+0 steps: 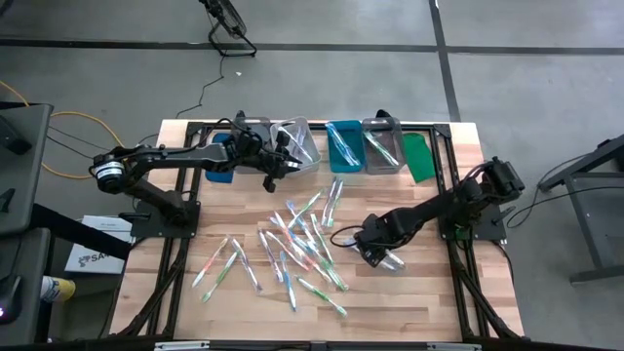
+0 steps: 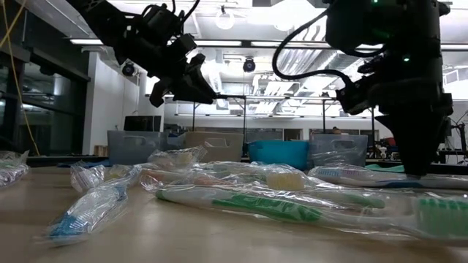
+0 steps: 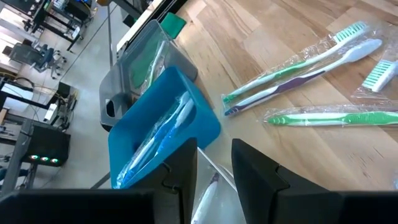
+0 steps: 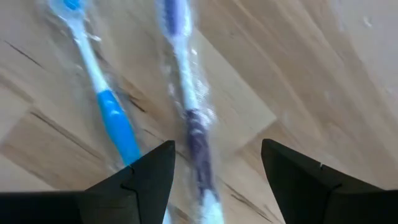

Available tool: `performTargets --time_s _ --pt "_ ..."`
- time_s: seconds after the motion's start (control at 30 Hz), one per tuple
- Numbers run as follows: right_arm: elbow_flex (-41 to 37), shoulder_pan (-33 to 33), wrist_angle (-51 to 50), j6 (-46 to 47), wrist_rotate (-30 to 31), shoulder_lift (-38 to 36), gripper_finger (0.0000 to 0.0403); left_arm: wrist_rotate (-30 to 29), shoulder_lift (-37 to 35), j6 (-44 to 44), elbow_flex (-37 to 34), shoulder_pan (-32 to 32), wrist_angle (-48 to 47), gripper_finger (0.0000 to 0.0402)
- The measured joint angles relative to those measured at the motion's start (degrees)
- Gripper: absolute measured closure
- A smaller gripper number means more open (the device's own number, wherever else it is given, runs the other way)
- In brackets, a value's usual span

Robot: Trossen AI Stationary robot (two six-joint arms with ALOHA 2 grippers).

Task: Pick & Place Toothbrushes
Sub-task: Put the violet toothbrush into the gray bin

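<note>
Several wrapped toothbrushes (image 1: 302,239) lie scattered flat on the wooden table (image 1: 429,292). My right gripper (image 1: 378,255) points down at the pile's right edge. It is open, with its fingers on either side of a purple-handled toothbrush (image 4: 194,127). A blue-handled one (image 4: 115,124) lies beside it. My left gripper (image 1: 276,168) hangs over the near edge of the clear bin (image 1: 300,141) in the far row. It is partly closed, with nothing held. My left gripper has nothing between its two fingers (image 3: 183,177). A pale wrapped toothbrush lies in the clear bin and runs down out of the wrist picture.
Along the far edge stands a row of bins: a blue one (image 1: 222,164), a grey one (image 1: 255,132), the clear one, a teal one (image 3: 165,134) holding wrapped brushes, and another grey one (image 1: 382,144). A green sheet (image 1: 419,156) lies at the far right. Bare wood shows to the near right.
</note>
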Motion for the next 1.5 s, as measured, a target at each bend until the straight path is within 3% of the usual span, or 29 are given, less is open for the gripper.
performTargets --time_s 0.37,0.87,1.13,1.5 --pt "0.1 -0.1 1.3 0.1 0.2 2.5 0.0193 0.0 0.0 0.0 0.0 0.0 -0.8 0.0306" --pt "0.1 -0.1 1.2 -1.8 2.5 2.6 0.0328 0.0 0.0 -0.4 0.0 0.0 -1.5 0.0306" --pt "-0.1 -0.2 2.1 -4.1 10.3 0.1 0.0389 0.0 0.0 -0.4 0.0 0.0 -1.5 0.0306" --pt "-0.1 -3.3 7.3 -14.5 22.2 -9.2 0.0399 0.0 0.0 -1.2 0.0 0.0 -1.5 0.0306"
